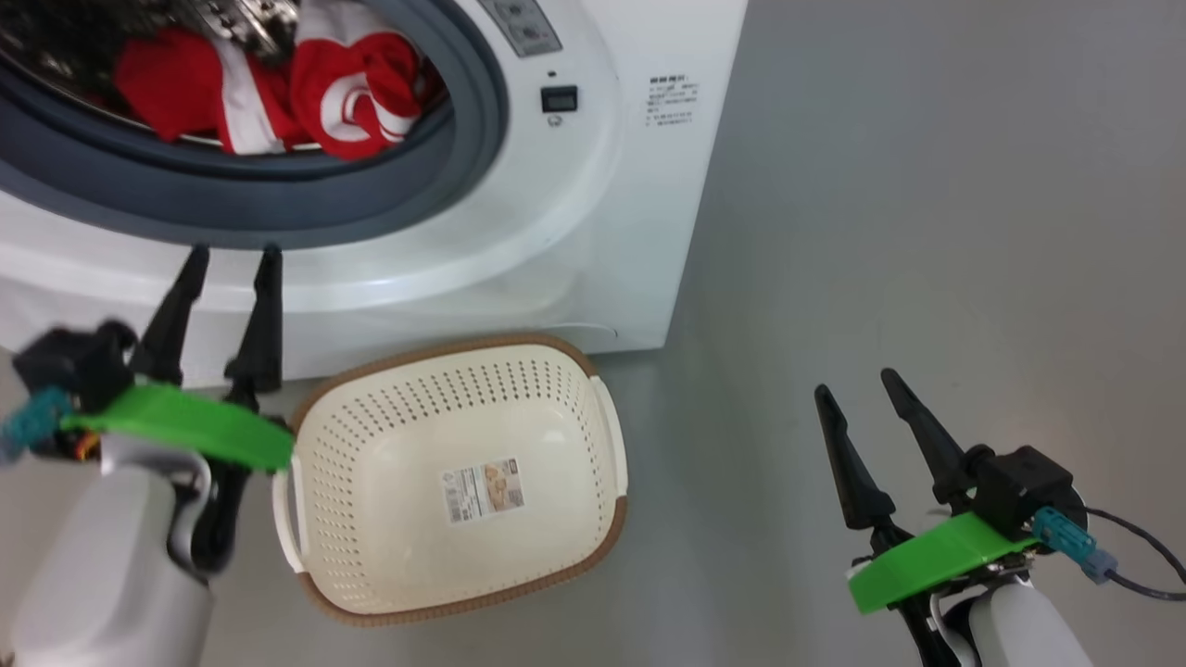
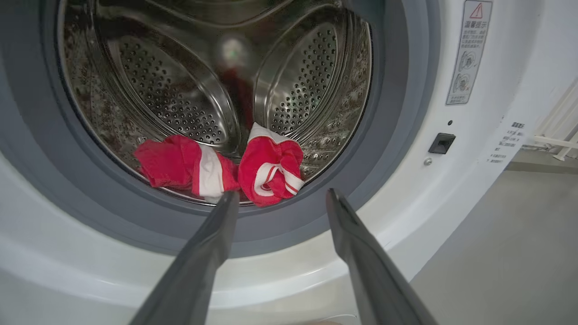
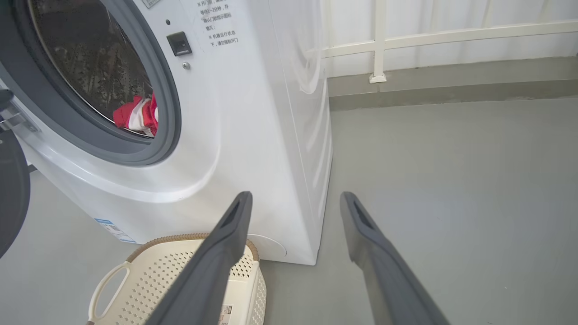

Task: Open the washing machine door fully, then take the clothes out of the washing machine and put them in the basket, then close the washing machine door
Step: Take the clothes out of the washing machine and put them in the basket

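Observation:
The white washing machine [image 1: 593, 232] stands open, and the red clothes [image 1: 278, 88] with white stripes lie at the front of its steel drum [image 2: 180, 90]. My left gripper [image 1: 232, 259] is open just below the grey rubber ring [image 1: 278, 199], its fingers pointing at the clothes [image 2: 221, 164]. The cream basket [image 1: 463, 482] sits on the floor in front of the machine, with nothing in it but its paper label. My right gripper [image 1: 857, 384] is open over the floor to the right of the basket [image 3: 180, 280]. A dark curved edge of the washing machine door [image 3: 11, 189] shows at the far left of the right wrist view.
Bare grey floor [image 1: 927, 232] stretches to the right of the machine. A white railing [image 3: 406, 40] and a low kerb run along the wall behind. A cable [image 1: 1140, 556] trails from my right wrist.

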You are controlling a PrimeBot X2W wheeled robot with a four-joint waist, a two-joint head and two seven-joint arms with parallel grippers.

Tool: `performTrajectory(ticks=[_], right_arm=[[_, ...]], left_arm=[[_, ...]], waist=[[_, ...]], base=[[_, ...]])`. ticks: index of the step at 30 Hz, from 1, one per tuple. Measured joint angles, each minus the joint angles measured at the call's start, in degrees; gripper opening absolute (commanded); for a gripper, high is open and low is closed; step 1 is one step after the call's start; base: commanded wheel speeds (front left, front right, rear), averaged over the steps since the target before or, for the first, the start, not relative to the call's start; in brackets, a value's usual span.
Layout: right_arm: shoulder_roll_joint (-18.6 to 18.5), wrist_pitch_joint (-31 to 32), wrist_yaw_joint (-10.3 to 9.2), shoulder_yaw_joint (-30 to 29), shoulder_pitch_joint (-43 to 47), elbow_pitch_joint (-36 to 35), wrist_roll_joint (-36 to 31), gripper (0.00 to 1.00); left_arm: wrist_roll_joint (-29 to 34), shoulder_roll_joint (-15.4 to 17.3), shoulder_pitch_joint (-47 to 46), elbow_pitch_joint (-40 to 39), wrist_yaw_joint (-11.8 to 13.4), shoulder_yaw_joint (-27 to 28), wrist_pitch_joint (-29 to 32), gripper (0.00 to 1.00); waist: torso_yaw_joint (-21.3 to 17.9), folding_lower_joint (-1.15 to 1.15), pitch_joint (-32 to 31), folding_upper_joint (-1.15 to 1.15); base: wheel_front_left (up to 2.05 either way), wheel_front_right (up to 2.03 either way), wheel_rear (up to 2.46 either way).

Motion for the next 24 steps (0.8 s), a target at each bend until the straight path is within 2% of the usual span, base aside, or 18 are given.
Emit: performTrajectory(ticks=[6, 13, 24], right_arm=[[0.24, 0.00, 0.00, 0.56, -2.38, -0.31, 0.00, 1.00], [0.30, -0.01, 0.00, 1.60, -4.54, -1.09, 1.14, 1.00], [0.40, -0.01, 0.00, 5.46, -8.55, -1.89, 2.74, 1.00]], left_arm=[[-4.82, 1.88, -11.99, 9.78, 0.00, -4.91, 1.78, 1.00], [-7.11, 3.36, -23.11, 20.22, 0.00, -10.68, 4.66, 1.00], [-12.60, 5.94, -34.24, 29.72, 0.00, -17.75, 5.90, 1.00]], waist=[[-1.65, 0.00, 3.86, 0.00], [-4.08, 0.00, 7.78, 0.00], [-7.70, 0.00, 13.34, 0.00]], base=[[0.00, 0.00, 0.00], [0.00, 0.00, 0.00], [0.00, 0.00, 0.00]])
